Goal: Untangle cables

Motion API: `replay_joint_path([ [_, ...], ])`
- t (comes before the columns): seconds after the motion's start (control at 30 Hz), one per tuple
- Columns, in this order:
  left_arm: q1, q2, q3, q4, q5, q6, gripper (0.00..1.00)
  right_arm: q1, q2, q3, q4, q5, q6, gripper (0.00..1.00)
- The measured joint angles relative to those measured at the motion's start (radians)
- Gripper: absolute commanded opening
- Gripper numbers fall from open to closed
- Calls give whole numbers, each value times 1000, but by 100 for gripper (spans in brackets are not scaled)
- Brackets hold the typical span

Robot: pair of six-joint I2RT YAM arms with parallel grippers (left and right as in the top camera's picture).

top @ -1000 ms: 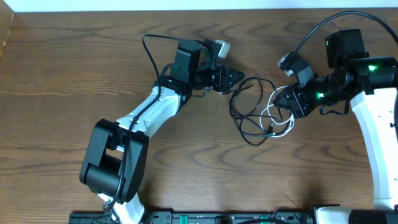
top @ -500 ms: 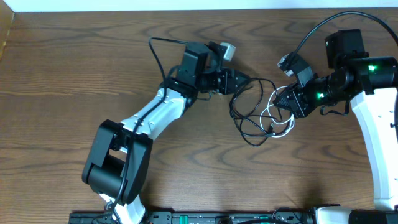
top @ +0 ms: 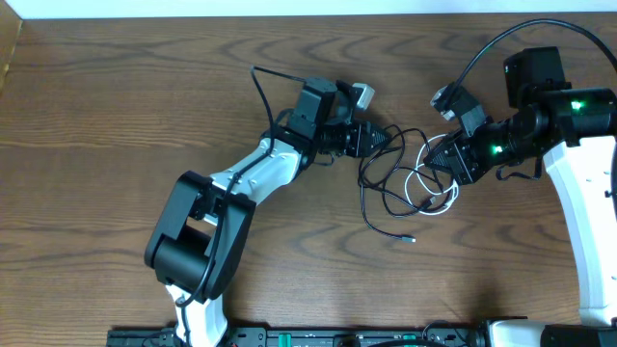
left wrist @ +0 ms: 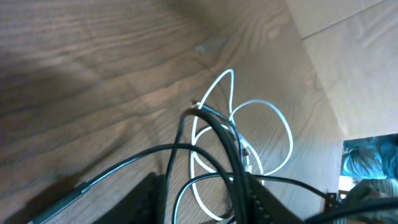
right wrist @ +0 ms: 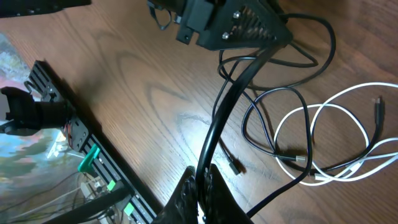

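The black cable (top: 367, 205) and the white cable (top: 435, 209) lie tangled in loops on the table between the two arms. My left gripper (top: 372, 139) is at the left edge of the tangle. In the left wrist view its jaws (left wrist: 198, 182) stand apart, with black cable (left wrist: 229, 134) strands running between them and the white cable (left wrist: 290, 134) looped beyond. My right gripper (top: 437, 155) is at the tangle's right side, shut (right wrist: 200, 178) on a black cable (right wrist: 217, 118) strand that rises toward the left gripper. The white cable (right wrist: 367, 87) lies below it.
A loose black plug end (top: 410, 238) lies on the wood below the tangle and also shows as a black plug (right wrist: 234, 167) in the right wrist view. A black rail with green clips (right wrist: 81, 143) runs along the table's front edge.
My left arm has moved right into the tangle, and its jaws have narrowed a little around black strands. The black loops shifted and a plug end slid out below. The right arm stayed still.
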Motion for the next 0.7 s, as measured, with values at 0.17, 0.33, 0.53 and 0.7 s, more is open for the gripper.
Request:
replay_joint_path([
  [0.17, 0, 2, 0, -2, -4, 3, 8, 0, 0, 0, 2, 0, 0, 1],
  [0.33, 0, 2, 0, -27, -3, 4, 7, 0, 0, 0, 10, 10, 0, 1],
  [0.53, 34, -3, 0, -38, -2, 4, 7, 0, 0, 0, 38, 89, 74, 1],
  [0.7, 138, -76, 0, -99, -2, 4, 8, 0, 0, 0, 67, 345, 328, 1],
])
